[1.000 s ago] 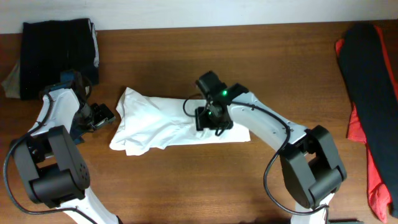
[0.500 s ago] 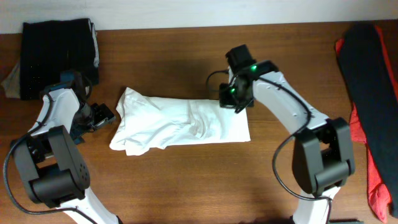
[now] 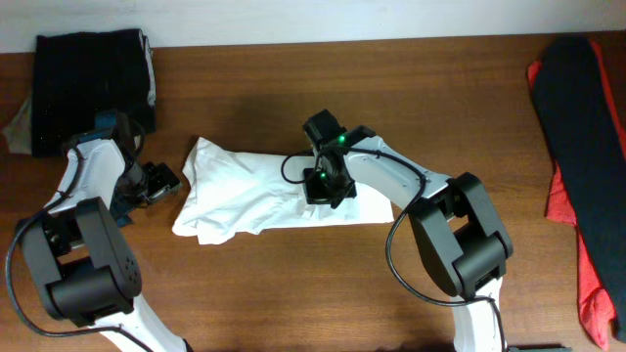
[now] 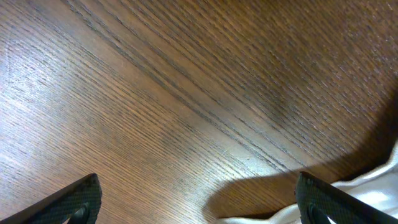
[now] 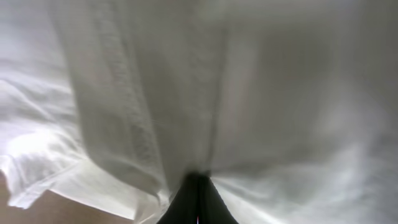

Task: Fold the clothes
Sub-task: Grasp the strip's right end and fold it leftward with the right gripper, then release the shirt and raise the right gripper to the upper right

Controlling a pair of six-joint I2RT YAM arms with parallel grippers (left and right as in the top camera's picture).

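The clothes in hand are one white wrinkled garment (image 3: pixel 245 191), lying mid-table as a long folded strip. My right gripper (image 3: pixel 324 186) is down on its middle, jaws shut. In the right wrist view the black fingertips (image 5: pixel 198 186) meet, with white cloth (image 5: pixel 261 93) gathered and puckered at their tip. My left gripper (image 3: pixel 166 181) hovers just off the garment's left end, open and holding nothing. In the left wrist view its gripper (image 4: pixel 199 205) spans bare wood, with a bit of white cloth (image 4: pixel 373 186) beside the right finger.
A pile of dark folded clothes (image 3: pixel 93 83) lies at the back left corner. Black and red garments (image 3: pixel 577 147) are draped along the right edge. The table's far edge meets a pale wall (image 3: pixel 293 20).
My right gripper, open a second ago, has shut. It went out to the garment's upper right corner and came back left to its middle. The left arm has not moved.
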